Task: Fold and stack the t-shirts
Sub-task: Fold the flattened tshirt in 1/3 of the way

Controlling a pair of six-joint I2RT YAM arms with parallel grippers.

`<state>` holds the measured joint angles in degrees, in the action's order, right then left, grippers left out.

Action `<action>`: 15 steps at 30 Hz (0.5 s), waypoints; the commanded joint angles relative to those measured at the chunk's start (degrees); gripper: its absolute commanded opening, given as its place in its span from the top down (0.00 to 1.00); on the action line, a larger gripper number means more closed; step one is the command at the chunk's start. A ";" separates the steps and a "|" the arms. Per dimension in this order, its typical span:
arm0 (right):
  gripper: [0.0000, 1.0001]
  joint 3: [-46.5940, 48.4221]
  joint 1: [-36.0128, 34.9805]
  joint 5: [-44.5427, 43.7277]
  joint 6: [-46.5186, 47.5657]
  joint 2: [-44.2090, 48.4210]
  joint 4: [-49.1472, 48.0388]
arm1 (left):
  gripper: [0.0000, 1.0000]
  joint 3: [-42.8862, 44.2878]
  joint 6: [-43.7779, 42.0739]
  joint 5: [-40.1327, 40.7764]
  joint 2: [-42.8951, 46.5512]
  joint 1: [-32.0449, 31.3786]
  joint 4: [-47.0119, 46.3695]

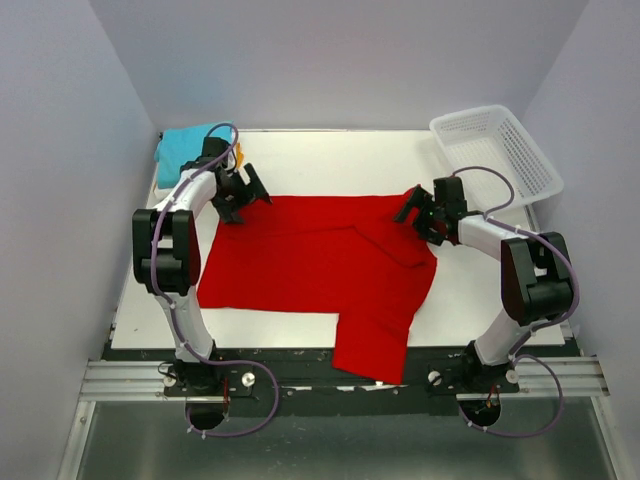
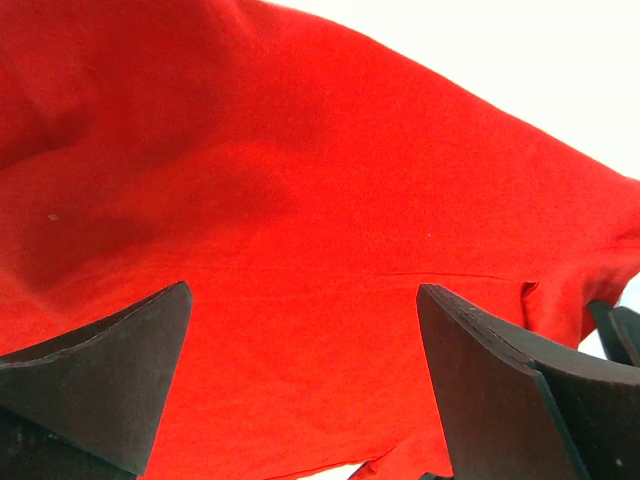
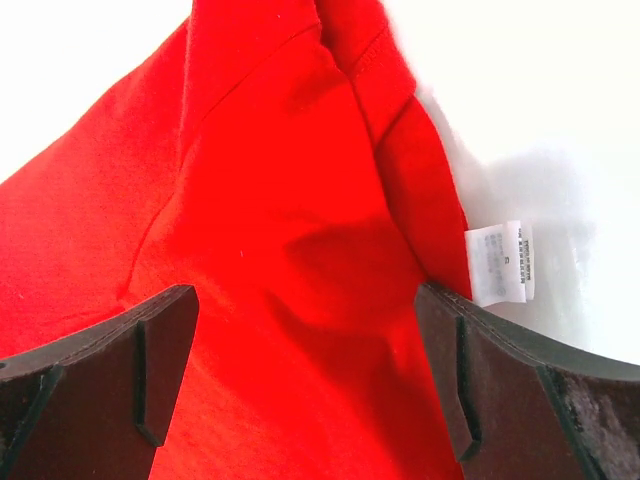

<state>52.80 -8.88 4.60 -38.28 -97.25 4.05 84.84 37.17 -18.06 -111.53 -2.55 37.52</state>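
Observation:
A bright red t-shirt (image 1: 320,265) lies partly folded across the middle of the white table, one part hanging over the near edge. My left gripper (image 1: 250,196) is open at the shirt's far left corner; the left wrist view shows red cloth (image 2: 300,230) below its spread fingers (image 2: 100,370). My right gripper (image 1: 412,208) is open at the shirt's far right corner, over red cloth (image 3: 290,250) with a white care label (image 3: 500,262) beside its right finger. A folded turquoise shirt (image 1: 186,148) with an orange-yellow edge (image 1: 239,155) sits at the far left corner.
A white plastic lattice basket (image 1: 495,152) stands at the far right corner. The white table (image 1: 340,160) shows bare behind the shirt. Grey walls enclose the table on three sides.

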 commanded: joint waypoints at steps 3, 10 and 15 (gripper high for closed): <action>0.00 1.07 4.99 -5.04 -1.74 -6.90 2.63 | 0.01 2.45 1.80 -1.63 -1.85 -3.99 0.42; 0.00 4.57 8.62 -5.69 -0.12 -8.34 1.79 | 0.01 4.92 3.26 -1.08 -5.02 -5.71 1.66; 0.00 11.54 8.61 -0.56 6.26 -7.21 2.12 | 0.01 8.29 1.33 0.88 -6.14 -5.76 5.40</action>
<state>60.55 -0.69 3.31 -37.98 -103.74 3.07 89.78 39.31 -18.92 -116.75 -8.34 39.59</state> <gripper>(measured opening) 0.998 0.983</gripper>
